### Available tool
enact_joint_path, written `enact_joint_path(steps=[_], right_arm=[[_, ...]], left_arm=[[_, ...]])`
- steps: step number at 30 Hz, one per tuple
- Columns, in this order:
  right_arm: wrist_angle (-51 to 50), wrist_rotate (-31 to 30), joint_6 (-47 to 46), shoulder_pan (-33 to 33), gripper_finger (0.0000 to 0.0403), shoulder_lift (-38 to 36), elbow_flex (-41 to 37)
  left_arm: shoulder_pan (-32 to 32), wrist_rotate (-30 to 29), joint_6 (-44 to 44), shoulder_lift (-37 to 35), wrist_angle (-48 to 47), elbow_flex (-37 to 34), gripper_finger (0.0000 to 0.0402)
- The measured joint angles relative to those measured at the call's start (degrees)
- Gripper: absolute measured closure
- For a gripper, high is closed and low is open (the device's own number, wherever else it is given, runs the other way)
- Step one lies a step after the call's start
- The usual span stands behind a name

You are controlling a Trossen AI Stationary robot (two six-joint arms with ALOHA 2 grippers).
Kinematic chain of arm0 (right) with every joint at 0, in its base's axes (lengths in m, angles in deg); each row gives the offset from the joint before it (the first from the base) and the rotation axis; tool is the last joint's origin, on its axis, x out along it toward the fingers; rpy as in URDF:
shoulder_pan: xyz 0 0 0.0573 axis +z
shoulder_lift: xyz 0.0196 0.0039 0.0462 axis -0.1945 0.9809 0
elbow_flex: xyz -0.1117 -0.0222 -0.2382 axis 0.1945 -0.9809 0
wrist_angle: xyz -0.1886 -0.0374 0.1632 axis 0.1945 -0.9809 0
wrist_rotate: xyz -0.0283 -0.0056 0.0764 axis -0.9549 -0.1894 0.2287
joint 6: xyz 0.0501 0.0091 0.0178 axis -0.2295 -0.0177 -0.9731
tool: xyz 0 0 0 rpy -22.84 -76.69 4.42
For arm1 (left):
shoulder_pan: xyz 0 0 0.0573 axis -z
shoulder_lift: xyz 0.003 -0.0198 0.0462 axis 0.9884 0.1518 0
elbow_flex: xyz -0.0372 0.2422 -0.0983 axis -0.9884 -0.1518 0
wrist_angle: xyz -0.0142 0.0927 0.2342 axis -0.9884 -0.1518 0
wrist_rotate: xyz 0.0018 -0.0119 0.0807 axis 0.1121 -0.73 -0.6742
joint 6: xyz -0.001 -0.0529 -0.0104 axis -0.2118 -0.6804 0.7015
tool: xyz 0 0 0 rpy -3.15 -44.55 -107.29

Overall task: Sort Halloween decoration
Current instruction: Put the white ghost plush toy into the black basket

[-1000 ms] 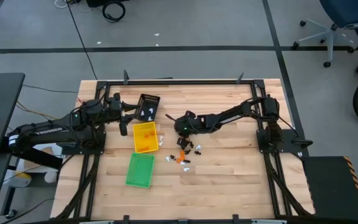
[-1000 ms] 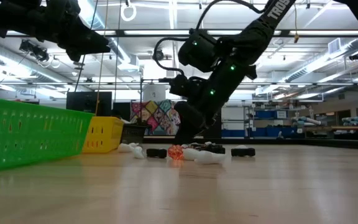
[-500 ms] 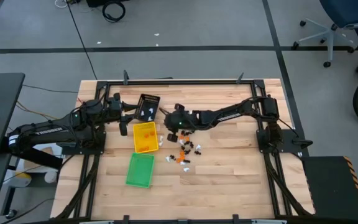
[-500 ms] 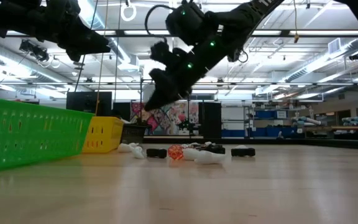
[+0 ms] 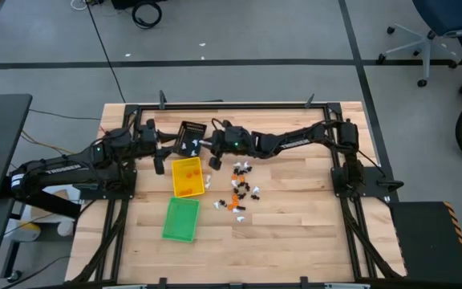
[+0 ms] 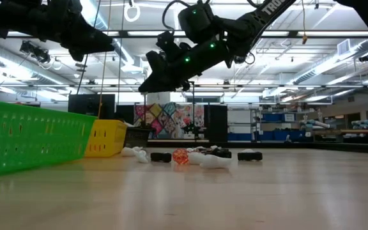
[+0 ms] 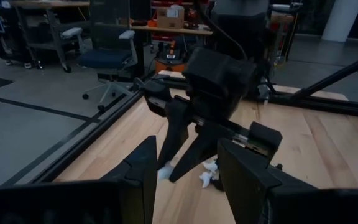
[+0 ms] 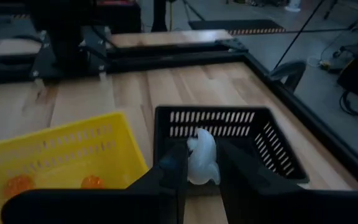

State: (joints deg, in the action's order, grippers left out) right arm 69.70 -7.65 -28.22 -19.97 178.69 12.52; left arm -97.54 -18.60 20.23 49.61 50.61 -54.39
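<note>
White against dark fingers, a small ghost-like trinket point(image 8: 202, 157) sits pinched in the right gripper point(image 8: 197, 163), whose fingers point(image 8: 171, 167) are clenched on it above the near edge of the black tray point(image 8: 278, 146); its lower end is hidden between the fingers, so its full shape cannot be made out. Seen from above, the right gripper point(image 5: 214, 152) reaches across the wooden table point(image 5: 295, 217) to the edge of the black tray point(image 5: 189, 137), and the held piece is too small to see there. Two orange trinkets point(image 8: 92, 182) lie in the yellow tray point(image 8: 61, 152), one partly cut off by the gripper body. White bits in the black tray show only as blurry specks from overhead. The loose pile of decorations point(image 5: 240, 189) lies on the table just beside the yellow tray, white, orange and black pieces too small to tell apart individually. The green tray point(image 5: 180, 218) lies nearer the front edge, its inside unclear. The left gripper point(image 5: 161, 150) waits on the far side of the trays from the pile, its fingers point(image 7: 143, 171) spread apart and empty, with the right arm filling much of its wrist view. In the low view the left gripper is cut off at the frame's top.
</note>
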Motion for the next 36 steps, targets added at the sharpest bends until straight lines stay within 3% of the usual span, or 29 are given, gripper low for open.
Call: enact_joint_path(steps=[8,12,21,32,36], right_arm=[[5.8,-1.09,-1.76,-0.66,0.0324,0.26,0.02],[8.26,-1.71,-2.57,-0.73,0.0324,4.89,3.06],[0.89,-2.68,-2.87,-0.8,0.0315,14.34,14.47],[-5.26,2.76,-5.1,-3.3,0.0245,12.98,16.04],[-18.06,-3.17,-1.38,-2.95,0.0244,7.89,16.04]], left_arm=[[0.0,-0.37,1.2,0.0,2.95,-0.02,0.026],[-0.01,-0.45,1.25,0.0,3.55,-0.02,0.026],[-0.02,-0.46,2.47,0.0,3.39,-0.02,0.026],[-0.01,-0.46,2.25,-0.02,2.52,-0.02,0.026],[0.11,-0.46,1.56,-0.01,0.57,-0.02,0.026]])
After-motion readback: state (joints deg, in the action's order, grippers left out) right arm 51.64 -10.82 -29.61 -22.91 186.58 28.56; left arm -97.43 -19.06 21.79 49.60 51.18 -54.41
